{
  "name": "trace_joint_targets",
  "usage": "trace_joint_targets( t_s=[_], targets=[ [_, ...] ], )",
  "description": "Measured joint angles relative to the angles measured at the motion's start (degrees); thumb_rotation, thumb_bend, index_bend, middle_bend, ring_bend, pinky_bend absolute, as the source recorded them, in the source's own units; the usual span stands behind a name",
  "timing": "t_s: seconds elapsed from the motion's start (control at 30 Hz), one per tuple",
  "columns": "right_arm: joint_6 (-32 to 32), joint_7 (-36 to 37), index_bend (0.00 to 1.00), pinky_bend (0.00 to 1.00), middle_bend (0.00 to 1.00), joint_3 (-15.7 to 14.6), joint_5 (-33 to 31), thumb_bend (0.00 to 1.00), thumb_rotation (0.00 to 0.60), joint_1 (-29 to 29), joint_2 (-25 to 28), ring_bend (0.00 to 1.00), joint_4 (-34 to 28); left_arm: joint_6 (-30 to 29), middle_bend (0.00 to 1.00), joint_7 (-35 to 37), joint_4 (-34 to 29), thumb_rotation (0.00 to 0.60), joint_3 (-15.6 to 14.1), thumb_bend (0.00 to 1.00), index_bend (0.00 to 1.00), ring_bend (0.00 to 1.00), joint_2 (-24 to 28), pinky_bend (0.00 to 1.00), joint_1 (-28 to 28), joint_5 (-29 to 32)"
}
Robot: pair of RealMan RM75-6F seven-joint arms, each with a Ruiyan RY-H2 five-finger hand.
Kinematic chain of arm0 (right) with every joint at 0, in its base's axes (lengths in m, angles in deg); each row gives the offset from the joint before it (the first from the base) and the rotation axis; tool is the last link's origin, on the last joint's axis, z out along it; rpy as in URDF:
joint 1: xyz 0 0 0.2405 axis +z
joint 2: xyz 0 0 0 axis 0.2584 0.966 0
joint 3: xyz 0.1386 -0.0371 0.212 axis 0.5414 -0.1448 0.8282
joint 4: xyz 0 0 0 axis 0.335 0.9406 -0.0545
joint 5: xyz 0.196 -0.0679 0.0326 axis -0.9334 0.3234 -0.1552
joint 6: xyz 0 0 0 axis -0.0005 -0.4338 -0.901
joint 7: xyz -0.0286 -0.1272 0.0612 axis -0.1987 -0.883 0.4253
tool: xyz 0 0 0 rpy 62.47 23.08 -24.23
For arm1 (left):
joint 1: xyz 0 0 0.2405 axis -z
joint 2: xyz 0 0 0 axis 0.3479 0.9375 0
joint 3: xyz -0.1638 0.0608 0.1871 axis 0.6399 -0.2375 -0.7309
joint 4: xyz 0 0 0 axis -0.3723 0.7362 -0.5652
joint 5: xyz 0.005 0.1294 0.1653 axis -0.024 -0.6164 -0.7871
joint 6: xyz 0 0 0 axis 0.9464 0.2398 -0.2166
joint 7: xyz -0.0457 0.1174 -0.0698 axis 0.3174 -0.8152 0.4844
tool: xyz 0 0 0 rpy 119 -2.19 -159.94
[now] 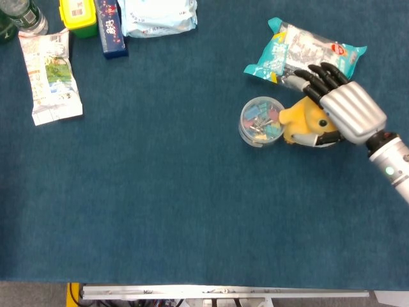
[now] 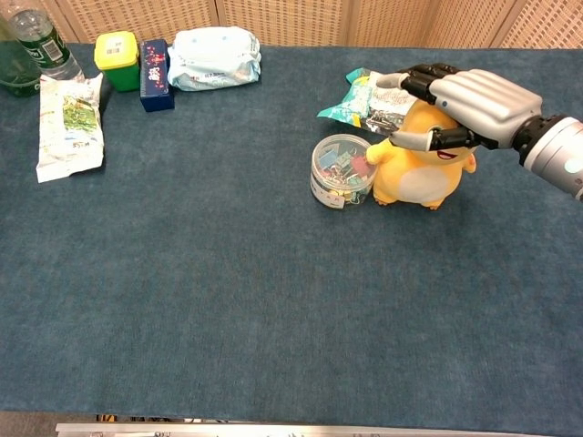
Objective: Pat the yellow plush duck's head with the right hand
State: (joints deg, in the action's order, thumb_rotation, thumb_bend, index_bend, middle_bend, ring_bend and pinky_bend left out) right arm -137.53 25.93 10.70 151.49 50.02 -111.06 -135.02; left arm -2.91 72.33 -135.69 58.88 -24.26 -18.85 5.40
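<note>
The yellow plush duck [image 2: 414,173] stands upright on the blue cloth at the right, with a pale belly and an open red mouth; in the head view only part of the duck [image 1: 301,117] shows. My right hand [image 2: 460,100] lies flat on top of its head, palm down, fingers stretched out and slightly apart, covering the crown. Seen from above, the right hand [image 1: 342,102] hides most of the duck's head. It holds nothing. My left hand shows in neither view.
A clear round tub of coloured clips [image 2: 339,170] touches the duck's left side. A teal snack bag [image 1: 300,51] lies just behind it. At the far left stand a white packet [image 1: 51,77], a yellow box [image 1: 78,14], a dark blue box [image 1: 112,25], a wipes pack [image 1: 156,14] and a bottle [image 2: 41,41].
</note>
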Motion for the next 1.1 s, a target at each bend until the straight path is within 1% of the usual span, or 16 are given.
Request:
trace_joint_targets(
  t_s=[0.17,0.3,0.5,0.63,0.77,0.93,1.1],
  targets=[
    [0.7,-0.8,0.09,0.0,0.08,1.0,-2.2,0.0,0.0,0.4,0.0,0.0,0.8,0.1,0.08,0.0,0.0,0.6,0.1,0.12,0.13,0.09,-0.1,0.04,0.1,0.1],
    [1.4,-1.0,0.08,0.0,0.08,1.6,-2.8,0.0,0.0,1.2,-0.6,0.0,1.1,-0.1,0.08,0.0,-0.1,0.6,0.1,0.12,0.13,0.09,0.1,0.04,0.0,0.0],
    [0.8,-1.6,0.08,0.0,0.08,0.4,-1.6,0.0,0.0,0.8,-0.6,0.0,-0.5,-0.1,0.08,0.0,0.0,0.6,0.0,0.12,0.13,0.09,0.1,0.04,-0.2,0.2],
    [-0.5,-2.4,0.08,0.0,0.08,-0.7,-0.9,0.0,0.0,-0.3,0.2,0.0,-1.8,0.2,0.08,0.1,0.2,0.6,0.0,0.12,0.13,0.09,-0.1,0.04,0.0,0.2],
    [-1.6,-2.8,0.08,0.0,0.08,-1.1,-0.7,0.0,0.0,-1.1,1.2,0.0,-2.4,0.4,0.08,0.0,0.3,0.6,0.1,0.12,0.13,0.09,-0.2,0.04,0.2,0.1],
    [-1.3,-2.8,0.08,0.0,0.08,-0.3,-2.3,0.0,0.002,-1.1,1.5,0.0,-1.7,0.6,0.08,-0.1,0.2,0.6,0.1,0.12,0.13,0.09,-0.3,0.04,0.3,0.4],
    [-0.9,-1.8,0.08,0.0,0.08,0.7,-2.3,0.0,0.015,-0.3,0.9,0.0,-0.7,0.2,0.08,-0.2,0.0,0.6,0.2,0.12,0.13,0.09,-0.1,0.04,0.2,0.4]
  ],
)
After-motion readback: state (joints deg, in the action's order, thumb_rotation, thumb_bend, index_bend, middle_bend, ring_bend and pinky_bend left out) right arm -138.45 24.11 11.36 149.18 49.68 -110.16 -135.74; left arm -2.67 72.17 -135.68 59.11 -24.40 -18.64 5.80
